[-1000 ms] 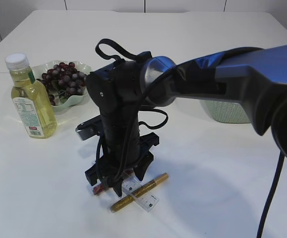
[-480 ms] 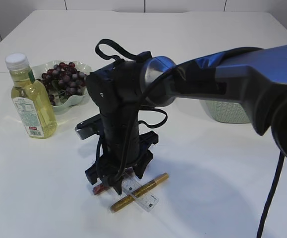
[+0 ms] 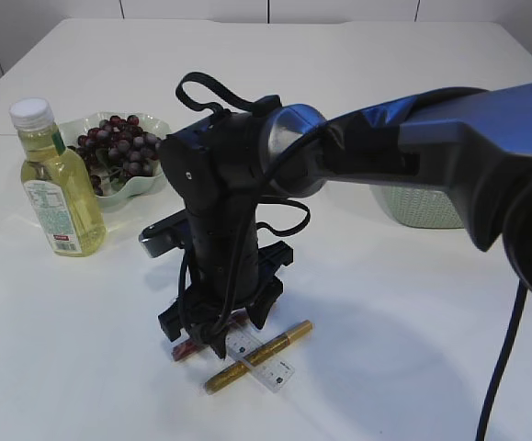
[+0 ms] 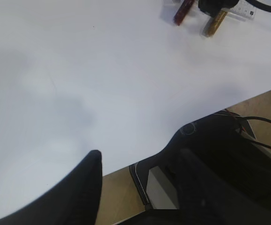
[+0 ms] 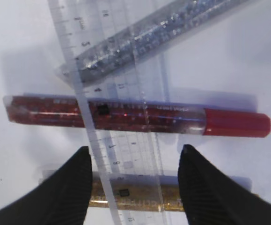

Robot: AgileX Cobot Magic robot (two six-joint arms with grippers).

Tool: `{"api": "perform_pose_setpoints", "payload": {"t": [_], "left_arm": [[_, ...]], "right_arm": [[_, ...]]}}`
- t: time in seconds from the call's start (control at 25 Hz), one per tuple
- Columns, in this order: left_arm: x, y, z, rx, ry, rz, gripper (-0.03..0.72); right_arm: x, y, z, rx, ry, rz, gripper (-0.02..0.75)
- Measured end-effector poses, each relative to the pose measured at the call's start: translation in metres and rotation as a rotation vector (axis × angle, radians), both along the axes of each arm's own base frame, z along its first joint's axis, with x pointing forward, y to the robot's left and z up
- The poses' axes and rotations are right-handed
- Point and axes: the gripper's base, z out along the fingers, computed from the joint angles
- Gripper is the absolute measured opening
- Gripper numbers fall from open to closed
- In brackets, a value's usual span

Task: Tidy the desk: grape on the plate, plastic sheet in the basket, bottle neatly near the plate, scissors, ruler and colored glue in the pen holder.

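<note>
The right claw [image 5: 134,180] hung low over a small heap on the white table [image 3: 413,312], its jaws standing apart and holding nothing. Directly beneath it lay a clear ruler [image 5: 114,98], with a gold glue pen [image 5: 140,197] between the fingertips, a red glue pen [image 5: 126,117] just beyond them and a silver glue pen [image 5: 158,30] farther out. The left claw [image 4: 140,187] waited open and empty at the table edge, well apart. Behind the right claw stood a bottle [image 3: 56,184], touching a plate [image 3: 146,182] of grapes [image 3: 118,145], and a basket [image 3: 417,207].
</note>
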Motion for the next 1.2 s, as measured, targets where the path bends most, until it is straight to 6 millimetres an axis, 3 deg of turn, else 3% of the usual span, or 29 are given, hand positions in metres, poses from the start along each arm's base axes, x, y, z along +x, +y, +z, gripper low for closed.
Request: {"api": "perform_pose_setpoints", "payload": {"t": [1.2], "left_arm": [[-0.0002, -0.0002, 0.0, -0.003, 0.002, 0.0, 0.379]], "right_arm": [[0.0003, 0.0001, -0.0074, -0.01, 0.009, 0.009, 0.459]]}}
